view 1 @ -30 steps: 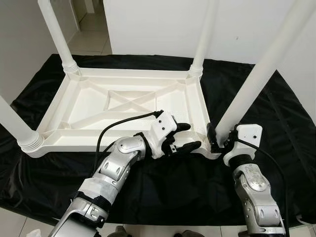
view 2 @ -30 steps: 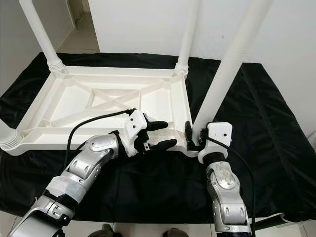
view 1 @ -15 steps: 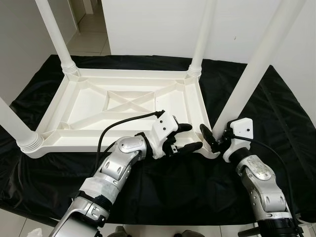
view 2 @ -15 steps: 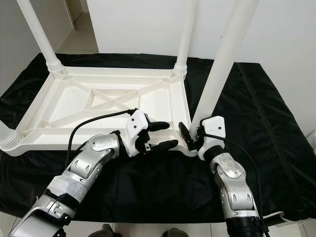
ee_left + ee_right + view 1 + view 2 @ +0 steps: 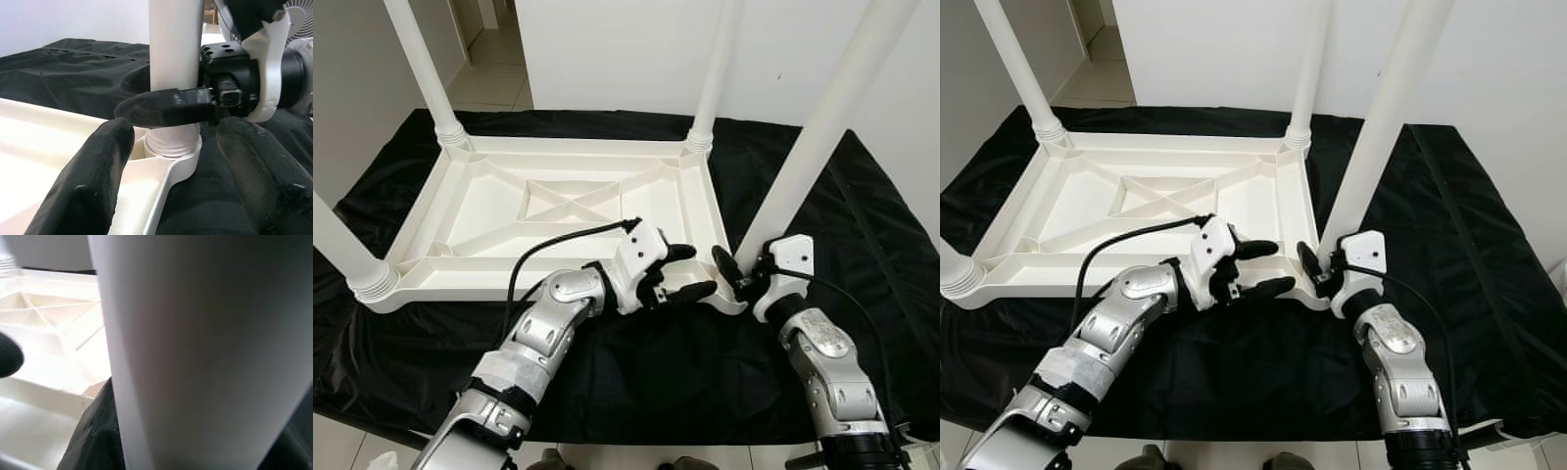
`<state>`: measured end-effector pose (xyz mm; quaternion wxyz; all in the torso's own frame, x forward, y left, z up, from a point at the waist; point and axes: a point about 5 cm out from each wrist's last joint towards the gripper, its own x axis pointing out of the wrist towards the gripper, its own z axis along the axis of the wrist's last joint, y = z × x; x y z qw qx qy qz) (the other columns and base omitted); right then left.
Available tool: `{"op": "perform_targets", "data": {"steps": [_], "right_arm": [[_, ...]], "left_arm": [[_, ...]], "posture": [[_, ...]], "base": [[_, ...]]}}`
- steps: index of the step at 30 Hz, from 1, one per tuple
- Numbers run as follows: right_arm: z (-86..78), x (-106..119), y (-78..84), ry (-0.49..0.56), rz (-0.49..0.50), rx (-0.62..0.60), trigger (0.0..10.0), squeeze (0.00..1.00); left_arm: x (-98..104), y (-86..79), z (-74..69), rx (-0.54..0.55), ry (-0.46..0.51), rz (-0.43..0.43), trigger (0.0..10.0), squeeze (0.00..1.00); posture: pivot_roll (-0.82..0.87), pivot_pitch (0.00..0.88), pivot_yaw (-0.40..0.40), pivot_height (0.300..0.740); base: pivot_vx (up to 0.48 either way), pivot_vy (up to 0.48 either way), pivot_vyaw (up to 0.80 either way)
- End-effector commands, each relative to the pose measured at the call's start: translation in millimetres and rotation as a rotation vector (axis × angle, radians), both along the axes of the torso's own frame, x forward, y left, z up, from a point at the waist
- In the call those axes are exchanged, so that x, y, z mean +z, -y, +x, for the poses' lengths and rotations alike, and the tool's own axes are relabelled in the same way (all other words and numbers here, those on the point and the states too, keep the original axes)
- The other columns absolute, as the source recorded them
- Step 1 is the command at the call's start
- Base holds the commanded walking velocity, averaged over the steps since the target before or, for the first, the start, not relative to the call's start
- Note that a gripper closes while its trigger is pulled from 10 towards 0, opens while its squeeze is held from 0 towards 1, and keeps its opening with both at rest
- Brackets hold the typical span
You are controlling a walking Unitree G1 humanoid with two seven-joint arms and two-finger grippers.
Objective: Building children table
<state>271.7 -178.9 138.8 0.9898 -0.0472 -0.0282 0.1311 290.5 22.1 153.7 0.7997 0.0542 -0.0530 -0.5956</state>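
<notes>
A white plastic children's table (image 5: 480, 211) lies upside down on a black cloth (image 5: 656, 372). Its near-right leg (image 5: 822, 127) stands in the corner socket, leaning slightly. My right gripper (image 5: 736, 277) is shut on the base of that leg, one black finger (image 5: 166, 107) across its front just above the threaded collar. The leg (image 5: 195, 333) sits close up in the right wrist view. Beside it, my left gripper (image 5: 690, 271) hangs open over the table's near rim, its fingers (image 5: 93, 181) wide apart and holding nothing.
Three other legs stand in their sockets: far left (image 5: 421, 69), far right (image 5: 715, 69) and near left (image 5: 342, 245). A white wall rises behind the cloth. Pale tiled floor (image 5: 489, 78) shows at the far left.
My right wrist has rolled about the leg's base, its white housing tipping from upright to slanted. The leg's lean shifted a little. The left gripper has stayed put, open.
</notes>
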Motion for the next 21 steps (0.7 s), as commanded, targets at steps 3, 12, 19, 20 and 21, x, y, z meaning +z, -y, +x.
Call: {"op": "perform_targets", "data": {"steps": [3,12,19,20,21], "right_arm": [[0.4,-2.8,-0.9,-0.009,0.033,-0.201,10.0,0.0],[-7.2,-16.3,-10.2,-0.042,0.079,-0.486,10.0,0.0],[-9.9,-16.2,-27.5,-0.039,0.203,-0.604,10.0,0.0],[-9.9,-16.2,-27.5,-0.039,0.203,-0.604,10.0,0.0],[-9.1,-12.7,-24.8,-0.023,0.207,-0.609,10.0,0.0]], "left_arm": [[-0.8,-0.5,-0.6,-0.013,-0.004,0.009,10.0,0.0],[-1.6,0.7,-2.1,-0.017,-0.008,0.008,10.0,0.0],[-2.4,-4.2,-0.3,0.006,-0.011,0.009,10.0,0.0],[-2.4,-4.2,-0.3,0.006,-0.011,0.009,10.0,0.0],[-2.9,-4.7,-0.8,0.008,-0.013,0.008,10.0,0.0]], "posture": [[-0.05,0.0,0.012,0.74],[-0.05,0.0,0.004,0.74],[-0.04,0.0,-0.009,0.74],[-0.04,0.0,-0.009,0.74],[-0.04,0.0,-0.012,0.74]], "base": [[0.0,0.0,0.0],[0.0,0.0,0.0],[0.0,0.0,0.0],[0.0,0.0,0.0],[0.0,0.0,0.0]]}}
